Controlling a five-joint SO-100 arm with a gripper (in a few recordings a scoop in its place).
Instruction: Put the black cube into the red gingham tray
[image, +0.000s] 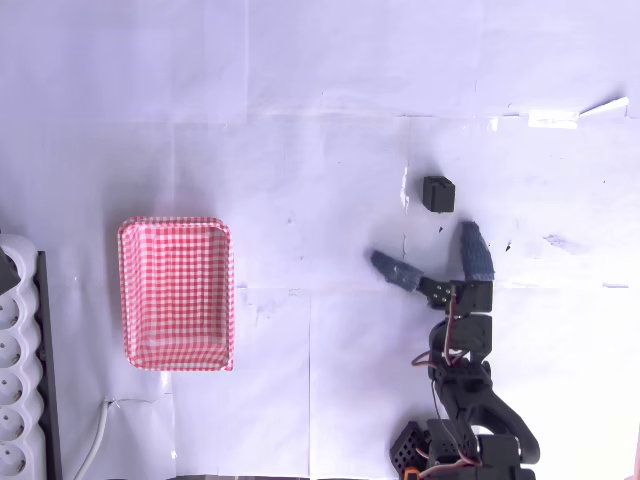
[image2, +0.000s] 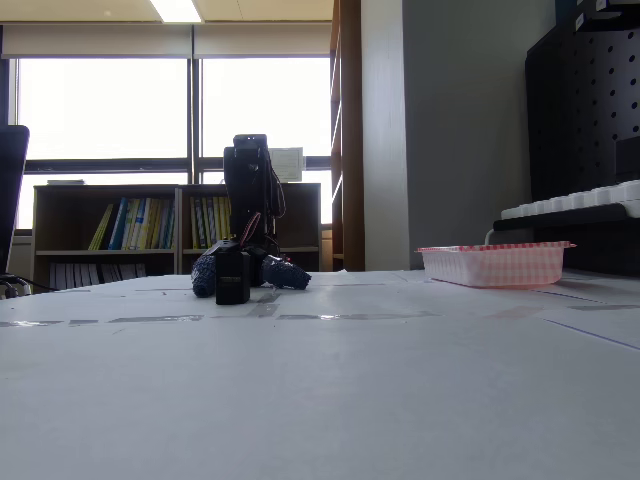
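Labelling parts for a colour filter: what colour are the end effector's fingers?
Blue, on a dark end effector; the fingers show best in the overhead view.

In the overhead view the dark arm (image: 462, 400) is reaching up the picture from its base at the bottom edge, with the gripper (image: 436, 258) spreading its two blue fingers (image: 477, 250) wide apart in a V and holding nothing between them. In the fixed view the arm (image2: 249, 185) is standing upright and folding down at the wrist, so the gripper (image2: 250, 274) is sitting low, close to the table surface, its blue fingers (image2: 288, 274) splaying out to either side.
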